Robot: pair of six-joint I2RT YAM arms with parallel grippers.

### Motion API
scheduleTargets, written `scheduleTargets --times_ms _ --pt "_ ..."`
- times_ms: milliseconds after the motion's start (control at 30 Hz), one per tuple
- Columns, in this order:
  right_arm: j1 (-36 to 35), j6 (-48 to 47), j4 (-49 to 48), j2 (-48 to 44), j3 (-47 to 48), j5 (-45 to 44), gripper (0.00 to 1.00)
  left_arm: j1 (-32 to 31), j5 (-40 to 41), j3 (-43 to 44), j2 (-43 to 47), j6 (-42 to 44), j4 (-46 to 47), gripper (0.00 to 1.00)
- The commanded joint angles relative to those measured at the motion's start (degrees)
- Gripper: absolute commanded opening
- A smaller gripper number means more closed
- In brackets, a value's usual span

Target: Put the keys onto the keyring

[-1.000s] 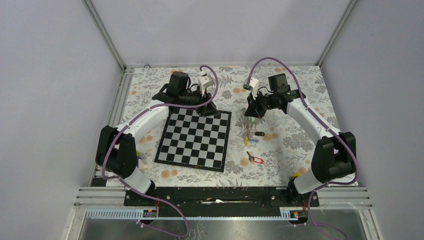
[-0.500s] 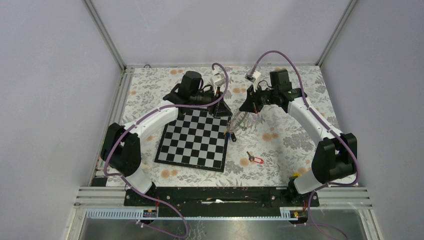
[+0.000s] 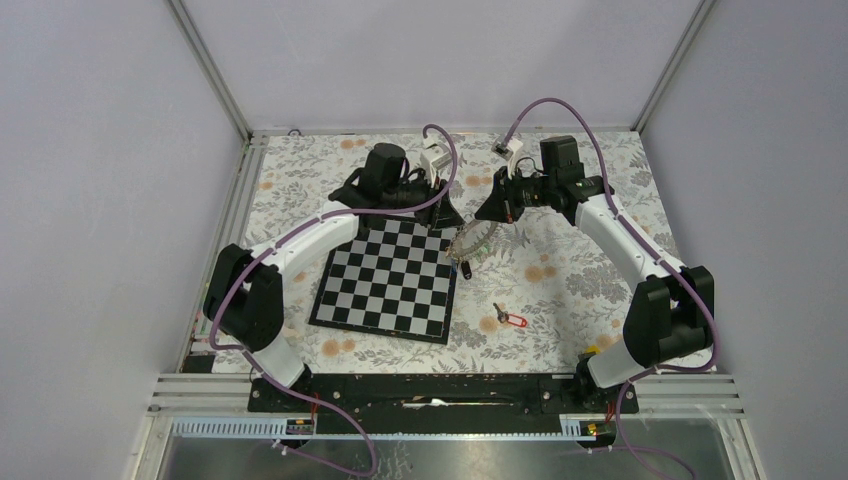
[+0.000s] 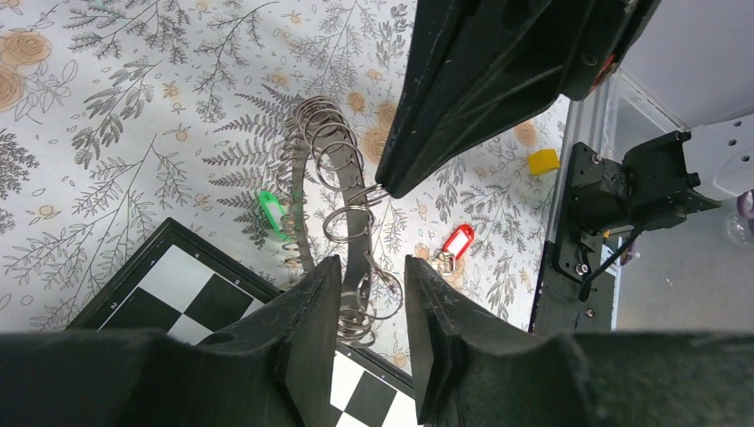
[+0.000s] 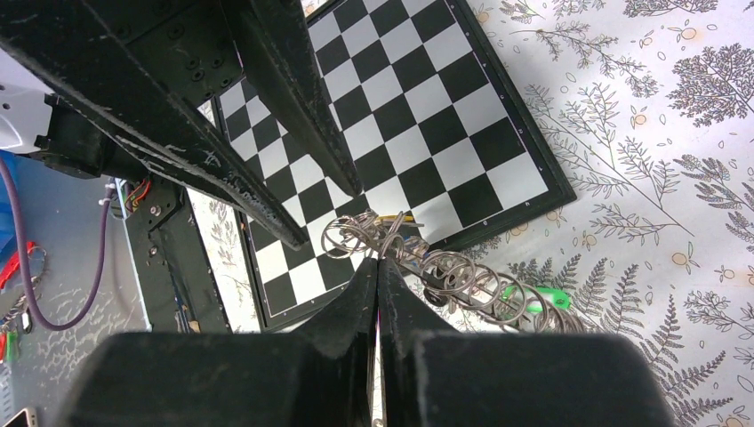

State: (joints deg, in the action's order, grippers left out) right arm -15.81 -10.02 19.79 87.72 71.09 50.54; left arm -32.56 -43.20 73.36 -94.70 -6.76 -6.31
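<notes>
- Right pincer (image 5: 377,267): fingers pressed together, nipping a wire coil of the keyring (image 4: 336,158). Held, lifted off the tabletop (image 3: 600,260)
- Left pincer (image 4: 372,267): fingers apart, one either side of the ring's other end. Coils sit in the gap, and I can't see either pad pressing them. Read it as open and astride, not gripping
- Ring is pulled out long, a loose spiral rather than a flat hoop. It hangs in a curved loop below the pincers, over the far right corner of the chessboard (image 3: 390,275)
- Already on the coils: a green tag (image 4: 269,212) hanging near mid-length, and a yellow tag (image 5: 397,219) at the board-side end
- Loose one: red-tagged key (image 3: 510,320), flat on the tabletop just off the board's right edge, well apart from the ring. From both pincers it lies back toward the arm bases, on the right arm's side, so the right arm has the shorter reach
- My read: the right pincer can't go for it while it is the only firm hold. You'd want the left to close on its end first, then free the right for the key. The tips are very near each other, so watch for a clash when either one shifts
</notes>
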Motion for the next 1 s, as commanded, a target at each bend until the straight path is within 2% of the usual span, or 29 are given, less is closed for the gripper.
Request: scheduleTargets --times_ms 0,167,467,667,967 --pt "-0.4 1.0 -3.1 -2.3 1.1 2.1 0.0 -0.1 2.1 1.3 -0.5 -1.6 2.3 0.35" --pt "-0.4 1.5 -3.8 -2.1 0.8 2.2 0.0 -0.3 1.4 1.5 -1.5 -5.0 2.3 0.35" --pt "-0.4 -0.2 -3.6 -2.6 -1.0 4.9 0.0 -0.4 1.0 0.6 -1.5 -4.1 4.4 0.37" --pt "-0.4 -1.4 -3.0 -2.7 -1.3 7.0 0.0 -0.4 -1.1 -0.4 -0.3 2.0 4.5 0.37" --pt "-0.4 -3.0 -1.9 -2.0 -1.0 12.3 0.0 -0.4 -6.6 4.4 -0.6 19.8 -2.9 0.37"
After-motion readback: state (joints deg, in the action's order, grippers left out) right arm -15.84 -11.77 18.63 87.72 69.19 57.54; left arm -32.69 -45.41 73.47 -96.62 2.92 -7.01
